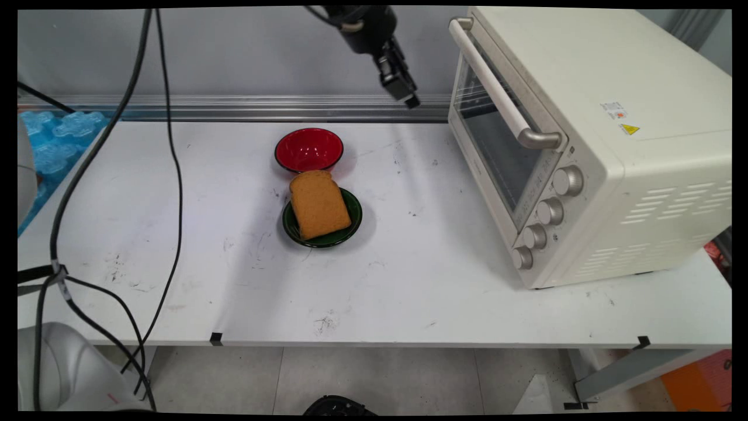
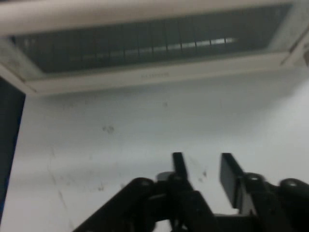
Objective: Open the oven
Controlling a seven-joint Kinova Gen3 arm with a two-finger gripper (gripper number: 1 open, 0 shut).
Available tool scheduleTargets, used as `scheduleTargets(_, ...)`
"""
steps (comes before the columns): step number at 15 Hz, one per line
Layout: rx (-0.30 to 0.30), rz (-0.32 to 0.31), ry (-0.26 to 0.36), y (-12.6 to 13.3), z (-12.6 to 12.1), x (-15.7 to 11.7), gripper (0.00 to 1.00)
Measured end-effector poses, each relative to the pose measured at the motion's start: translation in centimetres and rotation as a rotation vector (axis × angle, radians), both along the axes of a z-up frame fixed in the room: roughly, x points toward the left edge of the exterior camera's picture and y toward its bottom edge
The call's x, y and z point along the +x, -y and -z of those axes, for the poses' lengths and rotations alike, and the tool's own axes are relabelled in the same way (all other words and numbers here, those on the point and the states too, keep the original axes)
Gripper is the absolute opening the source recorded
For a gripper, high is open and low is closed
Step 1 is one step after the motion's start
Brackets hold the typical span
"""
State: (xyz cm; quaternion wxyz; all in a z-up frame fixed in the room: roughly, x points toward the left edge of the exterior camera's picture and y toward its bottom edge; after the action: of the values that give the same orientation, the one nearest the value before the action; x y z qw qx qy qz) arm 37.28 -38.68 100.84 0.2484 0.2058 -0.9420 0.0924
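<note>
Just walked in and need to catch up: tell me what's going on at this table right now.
The arm's gripper hangs high above the table's far side, fingers apart and holding nothing, close to the upper left corner of the cream toaster oven, whose door is shut. Nothing is being handled. Near the table's middle a slice of bread lies on a green plate, with an empty red bowl just behind it.

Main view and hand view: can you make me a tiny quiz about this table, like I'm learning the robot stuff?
1. True or false: the bread slice lies on the green dish.
2. Which is nearer the wall: A) red bowl B) green dish?
3. Fill in: the end effector hangs raised beside the closed ____.

Key: 1 true. 2 A. 3 toaster oven.
</note>
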Motion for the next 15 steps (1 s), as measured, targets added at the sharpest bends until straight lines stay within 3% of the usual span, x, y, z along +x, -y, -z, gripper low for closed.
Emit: scheduleTargets(15,-0.063,0.001,-0.059,3.9,-2.9,-5.2,0.0)
